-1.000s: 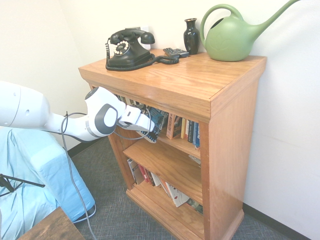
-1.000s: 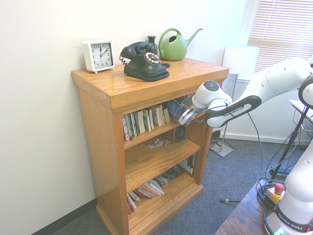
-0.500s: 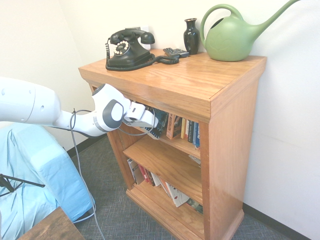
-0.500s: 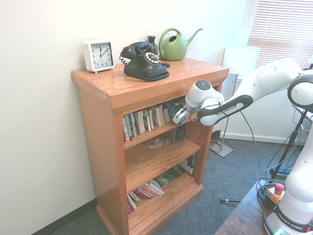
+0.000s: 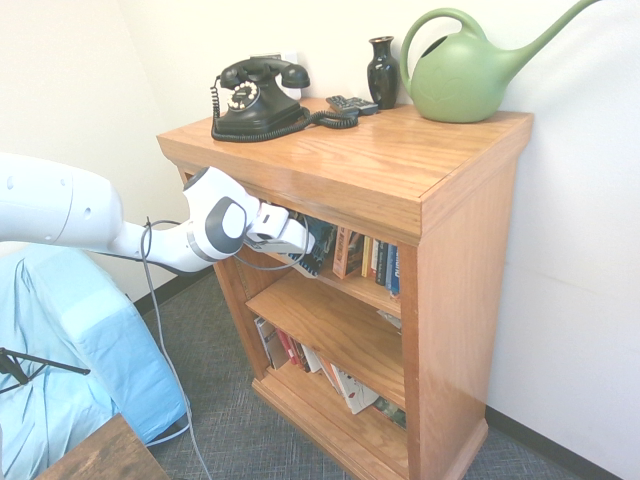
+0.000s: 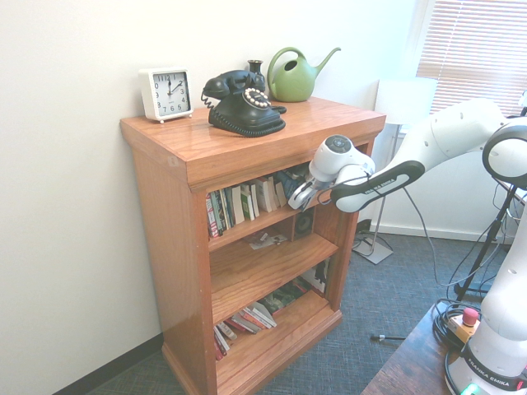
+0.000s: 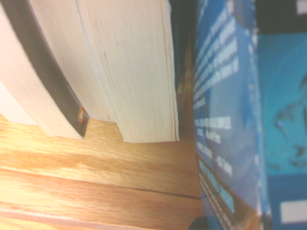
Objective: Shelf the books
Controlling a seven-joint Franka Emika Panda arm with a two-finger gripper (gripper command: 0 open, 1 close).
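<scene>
The thick paperback (image 7: 225, 124) is held between the fingers (image 5: 309, 243), which are closed on its thickness at the opening of the bookcase's upper shelf (image 6: 255, 229). Its body is tilted in the first exterior view, partly inside that shelf, and much of it is hidden by the white gripper housing. Its cover is glossy blue and black, printed with pale lettering (too blurred to be read), and its spine edge looks slightly worn. Near it, apart by a narrow gap, cream page blocks of shelved books (image 7: 139, 86) are seen, finely ridged by their stacked leaves and straight at the edges. The shelf board is of warm, smooth wood marked by long streaks of grain. On the top of the wooden bookcase (image 5: 470, 300), a glossy black rotary telephone (image 5: 262, 100) with a coiled cord is set near a slender dark vase (image 5: 382, 74), a rounded green watering can (image 5: 466, 78) with a long spout, and a square white clock (image 6: 166, 95). On the lowest shelf, more books (image 6: 245, 319) are leaned at various angles, some pale and some red along their edges.
</scene>
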